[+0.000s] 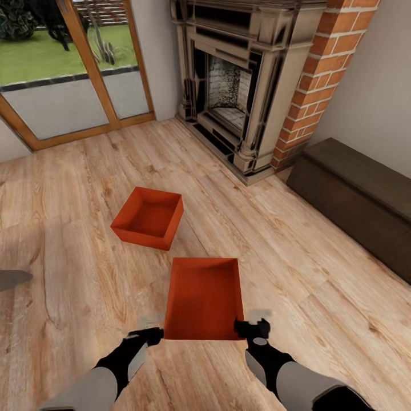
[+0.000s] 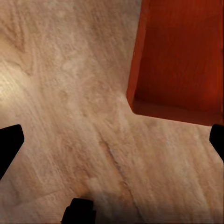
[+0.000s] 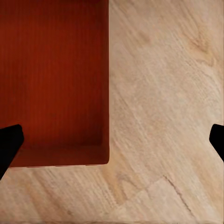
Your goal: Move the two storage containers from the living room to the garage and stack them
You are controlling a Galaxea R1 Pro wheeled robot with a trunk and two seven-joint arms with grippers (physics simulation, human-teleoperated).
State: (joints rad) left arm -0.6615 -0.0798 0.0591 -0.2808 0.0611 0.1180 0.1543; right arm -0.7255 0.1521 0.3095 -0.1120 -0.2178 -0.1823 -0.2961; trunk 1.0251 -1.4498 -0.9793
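Observation:
Two red-orange open-top storage containers lie empty on the living room's wood-plank floor. The nearer container [image 1: 203,297] is straight ahead of me, and the farther one [image 1: 148,217] sits turned a little, up and to the left. My left gripper [image 1: 149,335] hovers open by the nearer container's near left corner [image 2: 179,56]. My right gripper [image 1: 251,328] hovers open by its near right corner [image 3: 53,79]. In each wrist view the dark fingertips [image 2: 9,144] [image 3: 9,144] stand wide apart, with a side wall of the container between them. Neither gripper holds anything.
An ornate dark fireplace [image 1: 228,85] with a red-brick chimney [image 1: 322,68] stands at the back. A dark brown low bench [image 1: 354,194] runs along the right wall. Wood-framed glass doors [image 1: 68,74] are at the back left. A grey object [image 1: 11,278] pokes in at the left edge.

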